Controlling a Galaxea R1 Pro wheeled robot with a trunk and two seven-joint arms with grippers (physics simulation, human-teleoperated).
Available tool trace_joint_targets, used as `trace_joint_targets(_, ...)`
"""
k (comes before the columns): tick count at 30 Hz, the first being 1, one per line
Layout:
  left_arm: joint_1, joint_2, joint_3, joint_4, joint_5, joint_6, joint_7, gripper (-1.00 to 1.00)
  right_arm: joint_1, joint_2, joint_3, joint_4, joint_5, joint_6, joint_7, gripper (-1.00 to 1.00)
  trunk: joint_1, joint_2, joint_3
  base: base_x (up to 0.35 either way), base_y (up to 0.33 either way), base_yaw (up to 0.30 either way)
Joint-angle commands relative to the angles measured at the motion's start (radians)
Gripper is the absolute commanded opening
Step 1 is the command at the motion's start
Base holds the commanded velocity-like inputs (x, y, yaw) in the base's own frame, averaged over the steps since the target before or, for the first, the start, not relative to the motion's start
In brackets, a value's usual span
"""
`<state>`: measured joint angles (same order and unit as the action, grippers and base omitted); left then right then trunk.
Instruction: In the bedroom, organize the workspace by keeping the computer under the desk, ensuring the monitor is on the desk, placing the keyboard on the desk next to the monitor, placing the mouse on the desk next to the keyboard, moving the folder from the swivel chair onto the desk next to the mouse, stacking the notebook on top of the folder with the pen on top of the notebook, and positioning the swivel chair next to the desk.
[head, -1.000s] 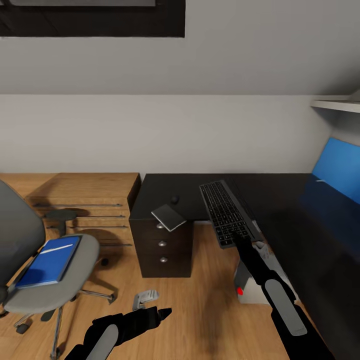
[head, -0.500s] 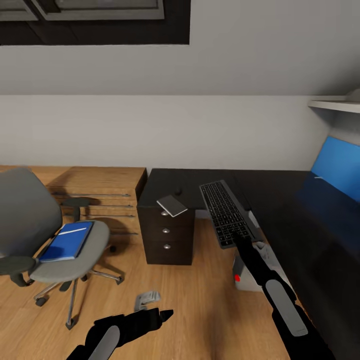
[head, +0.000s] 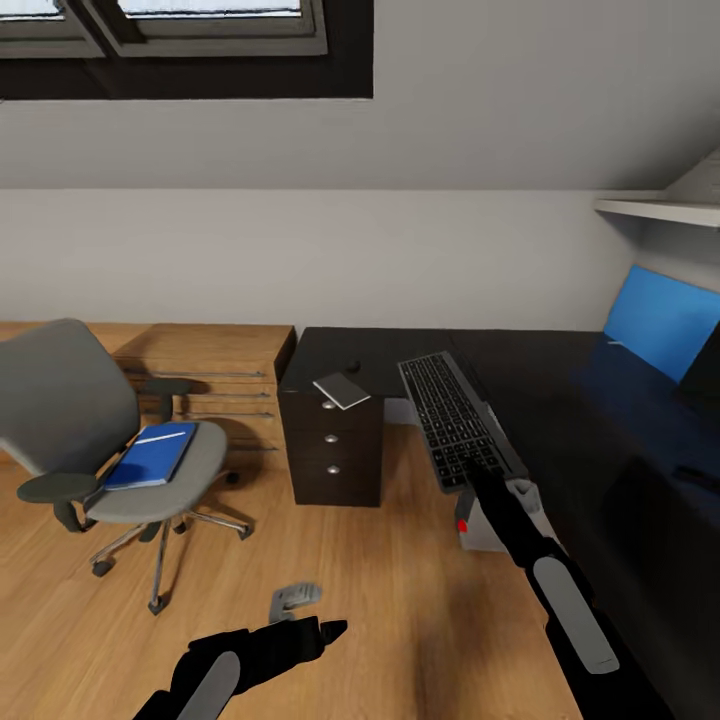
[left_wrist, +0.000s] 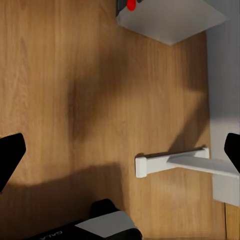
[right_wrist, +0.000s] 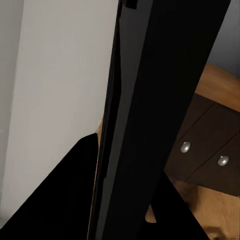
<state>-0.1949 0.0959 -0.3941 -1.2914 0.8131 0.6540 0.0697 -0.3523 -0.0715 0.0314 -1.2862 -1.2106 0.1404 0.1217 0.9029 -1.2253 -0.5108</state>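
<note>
My right gripper (head: 470, 480) is shut on the near end of the keyboard (head: 452, 420) and holds it in the air over the front edge of the black desk (head: 580, 400). In the right wrist view the keyboard (right_wrist: 145, 100) shows edge-on as a dark slab. On the desk's drawer end lie the grey notebook (head: 342, 391) and the small mouse (head: 352, 366). The blue folder (head: 152, 455) lies on the seat of the swivel chair (head: 70, 400) at left. Under the desk stands the computer (head: 492, 515). My left gripper (head: 322, 632) hangs open and low above the floor.
A low light-wood cabinet (head: 215, 370) stands between the chair and the desk's drawer unit (head: 332, 455). A blue wall panel (head: 655, 320) and a white shelf (head: 655, 210) are at right, with a dark shape (head: 703, 370) on the desk there. Wood floor (head: 380, 580) lies ahead.
The whole view has shifted: the chair, cabinet and desk now look smaller and farther off, and the skylight shows at the top. Both arms keep their pose, with the keyboard still held.
</note>
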Motion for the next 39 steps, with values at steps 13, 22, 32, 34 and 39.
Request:
trace_joint_targets(13,-0.001,0.001,-0.011,-0.002,0.009,0.001,0.009,1.00,0.021,-0.002,-0.004,-0.049,-0.014,0.005,-0.037,-1.00,-0.001,-0.001,-0.001,-0.241,-0.250,0.000)
trace_joint_targets(22,-0.001,0.001,-0.013,-0.002,0.009,0.001,0.009,1.00,0.021,-0.001,-0.004,-0.065,-0.017,0.005,-0.088,-1.00,-0.001,-0.001,-0.001,-0.237,-0.258,0.000)
trace_joint_targets(32,-0.001,0.002,-0.014,-0.002,0.009,0.000,0.007,1.00,0.022,-0.001,-0.044,-0.064,-0.020,0.006,-0.170,-1.00,-0.001,-0.001,-0.001,-0.108,-0.316,0.000)
trace_joint_targets(34,-0.001,0.002,-0.014,-0.002,0.009,0.000,0.007,1.00,0.022,-0.001,-0.056,-0.063,-0.020,0.006,-0.172,-1.00,-0.001,-0.001,-0.001,-0.005,-0.344,0.000)
trace_joint_targets(39,-0.001,0.004,-0.014,-0.002,0.009,0.000,0.007,1.00,0.021,-0.001,-0.089,-0.058,-0.018,0.006,-0.177,-1.00,-0.001,-0.001,-0.001,-0.001,-0.156,0.000)
